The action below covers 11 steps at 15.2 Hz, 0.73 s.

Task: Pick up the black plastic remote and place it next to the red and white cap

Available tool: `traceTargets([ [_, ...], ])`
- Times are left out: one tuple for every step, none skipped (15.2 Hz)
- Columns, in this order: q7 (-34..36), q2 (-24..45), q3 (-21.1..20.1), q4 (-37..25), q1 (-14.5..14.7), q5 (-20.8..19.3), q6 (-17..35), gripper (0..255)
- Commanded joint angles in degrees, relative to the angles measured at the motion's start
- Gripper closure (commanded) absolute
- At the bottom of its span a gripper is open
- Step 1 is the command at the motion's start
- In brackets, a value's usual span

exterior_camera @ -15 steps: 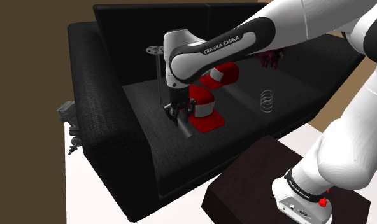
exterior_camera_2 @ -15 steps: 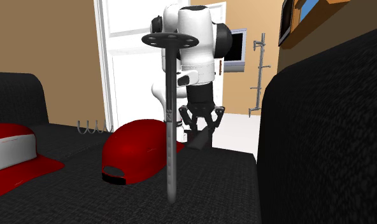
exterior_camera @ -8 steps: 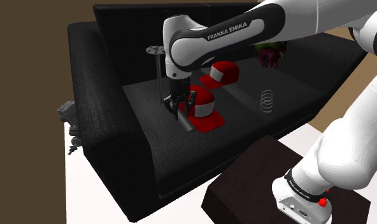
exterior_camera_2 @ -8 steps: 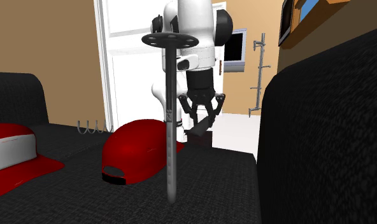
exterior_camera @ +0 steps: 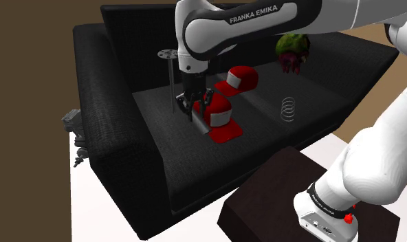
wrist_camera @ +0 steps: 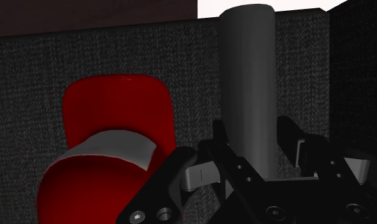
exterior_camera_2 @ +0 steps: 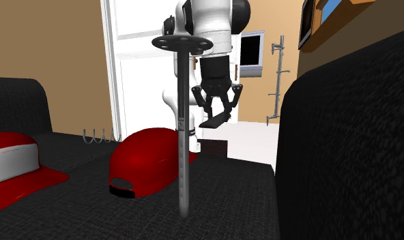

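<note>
My gripper [exterior_camera: 194, 108] is shut on the dark grey remote [exterior_camera: 200, 121], which hangs tilted above the black sofa seat [exterior_camera: 161, 130]. A red and white cap [exterior_camera: 221, 119] lies on the seat just to the shoulder view's right of the remote. In the second exterior view the gripper [exterior_camera_2: 218, 110] holds the remote [exterior_camera_2: 214, 123] well above and behind the cap [exterior_camera_2: 149, 165]. Seen from the wrist, the remote [wrist_camera: 247, 89] runs straight out between the fingers of the gripper [wrist_camera: 252, 137], and the cap [wrist_camera: 116, 143] lies beside it on the cushion.
A second red and white cap [exterior_camera: 238, 78] lies farther back on the seat. A thin dark pole with a disc top [exterior_camera: 170, 65] stands just behind the gripper. A wire coil [exterior_camera: 288, 108] and a plush toy [exterior_camera: 292, 51] lie further along, and the dark stand [exterior_camera: 284, 199] is at the front.
The gripper has risen with the remote, lifting it off the seat and carrying it slightly toward the sofa back, beside the nearer cap.
</note>
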<state>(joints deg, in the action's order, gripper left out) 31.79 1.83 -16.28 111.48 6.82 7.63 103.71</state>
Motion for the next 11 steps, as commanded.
traceTargets([
  [-0.02, -0.29, 0.09, -1.17, -0.1, 0.01, -1.48, 255],
  [0.04, -0.45, 0.1, -1.76, -0.12, 0.03, -2.22, 255],
  [0.1, -0.59, 0.12, -2.37, -0.14, 0.05, -2.96, 255],
  [0.16, -0.72, 0.13, -2.99, -0.15, 0.06, -3.71, 255],
  [0.23, -0.84, 0.14, -3.62, -0.17, 0.07, -4.46, 255],
  [0.29, -0.95, 0.15, -4.27, -0.18, 0.08, -5.2, 255],
  [0.36, -1.05, 0.17, -4.93, -0.19, 0.09, -5.95, 255],
  [0.44, -1.13, 0.18, -5.6, -0.21, 0.1, -6.7, 255],
  [0.51, -1.2, 0.19, -6.29, -0.22, 0.1, -7.45, 255],
  [0.51, -1.21, 0.19, -6.32, -0.22, 0.1, -7.49, 255],
  [-0.86, -2.52, 0.83, -4.84, -0.88, 0.24, -7.46, 255],
])
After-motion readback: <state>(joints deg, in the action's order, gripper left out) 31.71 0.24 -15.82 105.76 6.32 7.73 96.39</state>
